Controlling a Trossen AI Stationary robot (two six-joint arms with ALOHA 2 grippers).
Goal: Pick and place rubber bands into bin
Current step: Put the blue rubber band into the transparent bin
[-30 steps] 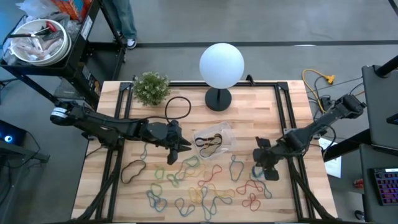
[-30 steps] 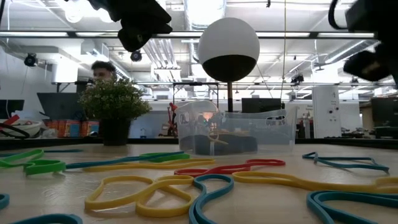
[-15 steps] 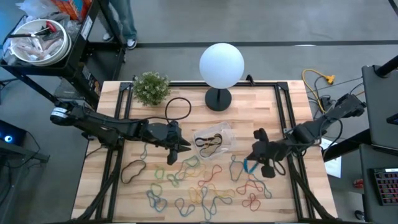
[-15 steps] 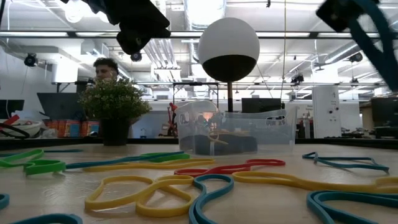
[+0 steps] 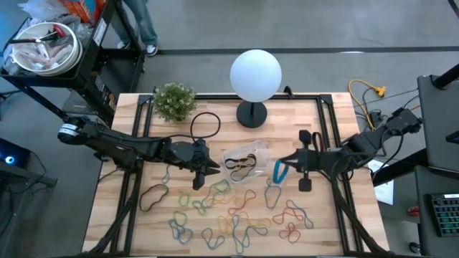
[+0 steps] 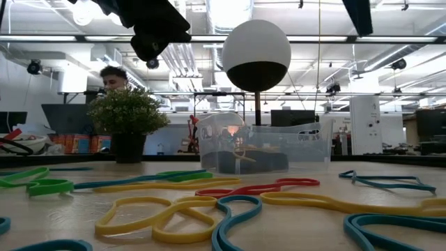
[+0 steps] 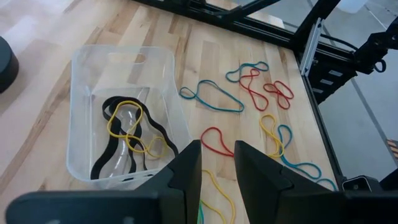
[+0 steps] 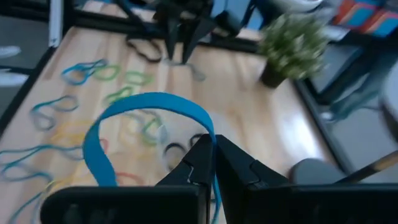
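Both arms are dark, nearly black, built of slim tubular links with bulkier rounded joints. The left arm (image 5: pixel 122 147), at the left of the overhead frame, carries a pale silver-grey band at its outer joint near the frame's left edge. The right arm (image 5: pixel 366 143), at the right, trails thin black cables. Each end effector (image 7: pixel 216 163) ends in two flat, angular, matte black fingers (image 8: pixel 193 163) with bevelled edges.

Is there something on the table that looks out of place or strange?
One black rubber band lies at the left of the table, close beside the coloured bands scattered at the front. Nothing else stands out.
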